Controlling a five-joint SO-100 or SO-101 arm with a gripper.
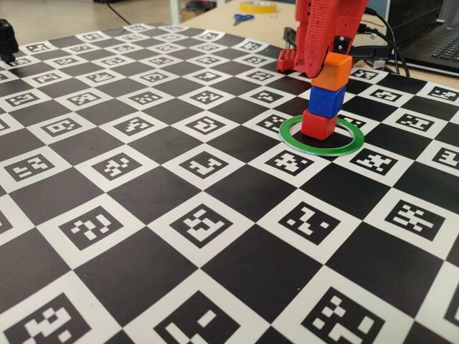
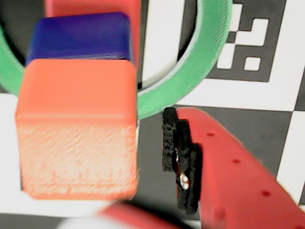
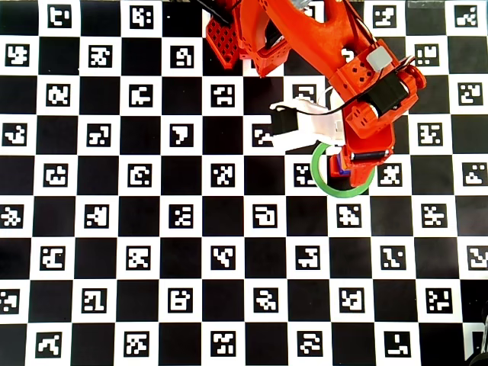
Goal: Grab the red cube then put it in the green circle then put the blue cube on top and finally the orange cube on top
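Note:
Three cubes stand stacked inside the green circle [image 1: 337,150]: the red cube [image 1: 319,124] at the bottom, the blue cube [image 1: 327,100] on it, the orange cube [image 1: 333,72] on top. The stack leans slightly. My gripper [image 1: 331,63] hangs around the orange cube and is open. In the wrist view the orange cube [image 2: 76,129] fills the left, with the blue cube [image 2: 81,40] and the red cube [image 2: 90,7] beyond it. A clear gap separates the black pad [image 2: 170,138] from the orange cube. The green circle [image 2: 205,57] curves behind. The other finger is hidden.
The stack stands on a black-and-white checkerboard mat [image 1: 143,186] of printed markers. The red arm's base [image 3: 229,38] sits at the mat's far edge. Beyond the mat lie blue scissors [image 1: 242,18], a yellow tape roll [image 1: 258,6] and a laptop [image 1: 437,43].

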